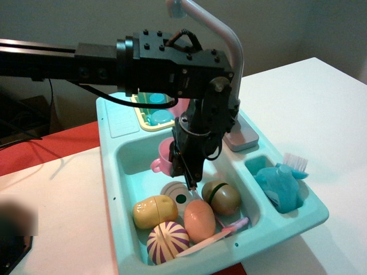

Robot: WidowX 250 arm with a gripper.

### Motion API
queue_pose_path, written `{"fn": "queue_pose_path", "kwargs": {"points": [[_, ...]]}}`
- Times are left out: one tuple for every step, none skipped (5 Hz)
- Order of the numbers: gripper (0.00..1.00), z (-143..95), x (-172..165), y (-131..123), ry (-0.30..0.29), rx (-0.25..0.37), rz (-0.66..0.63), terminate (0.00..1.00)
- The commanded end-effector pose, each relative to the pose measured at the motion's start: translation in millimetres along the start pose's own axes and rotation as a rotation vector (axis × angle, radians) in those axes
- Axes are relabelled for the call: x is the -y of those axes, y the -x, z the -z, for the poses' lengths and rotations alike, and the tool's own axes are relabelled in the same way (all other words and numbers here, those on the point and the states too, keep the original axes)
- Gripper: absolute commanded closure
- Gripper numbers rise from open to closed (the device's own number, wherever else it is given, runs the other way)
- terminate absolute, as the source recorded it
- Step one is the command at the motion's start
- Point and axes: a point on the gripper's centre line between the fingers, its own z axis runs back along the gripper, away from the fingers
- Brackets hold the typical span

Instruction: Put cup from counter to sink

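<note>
The small pink cup (161,158) with its loop handle pointing left hangs inside the light-teal sink (125,153), low over the basin floor just behind the round drain ring (175,192). My black gripper (184,172) reaches down into the basin and is shut on the cup's right rim. The ribbed counter ledge (117,118) lies at the back left of the unit with nothing on it. The arm hides the faucet's lower part.
Toy foods fill the basin's front: a yellow piece (155,211), a purple striped one (167,241), an orange one (199,220), a green-brown one (221,197), and a pink knife (218,235). The grey faucet (228,51) rises behind. The yellow dish rack (144,122) holds blue cups. A blue bottle (281,184) fills the side compartment.
</note>
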Motion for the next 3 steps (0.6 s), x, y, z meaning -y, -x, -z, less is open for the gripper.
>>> {"fn": "queue_pose_path", "kwargs": {"points": [[0.00,-28,-2,12,-0.025,0.059,-0.026,0.00],[0.00,-27,1,19,-0.027,0.055,-0.018,0.00],[0.00,-33,-1,26,-0.039,0.058,-0.024,1.00]]}}
